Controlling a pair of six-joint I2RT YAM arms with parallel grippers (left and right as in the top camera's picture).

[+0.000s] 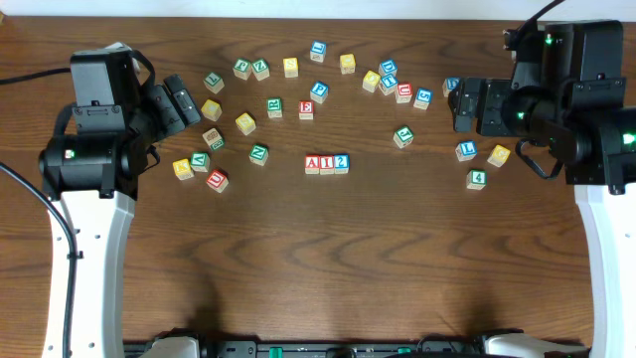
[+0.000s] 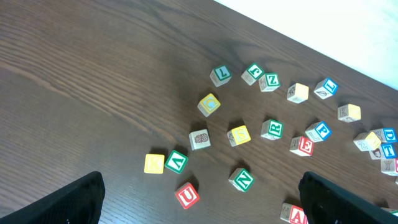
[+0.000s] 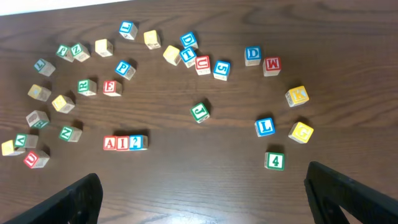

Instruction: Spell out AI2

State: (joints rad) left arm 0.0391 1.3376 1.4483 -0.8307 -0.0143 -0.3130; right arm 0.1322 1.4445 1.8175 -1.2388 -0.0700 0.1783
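Overhead: we saw the A block, I block and 2 block touching in a row mid-table, reading AI2.
Right wrist: we read the whole row; the left wrist caught only the A, cut off at 5 o'clock.
Left gripper: fingers stood spread, empty; row well apart at 4 o'clock.
Right gripper: fingers stood spread, empty; row well apart at 8 o'clock.

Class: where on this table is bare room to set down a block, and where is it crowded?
Free: the wide table strip on the robot's side of the AI2 row; also the gap between that row and the 4 block. Crowded: the arc of blocks behind the row.
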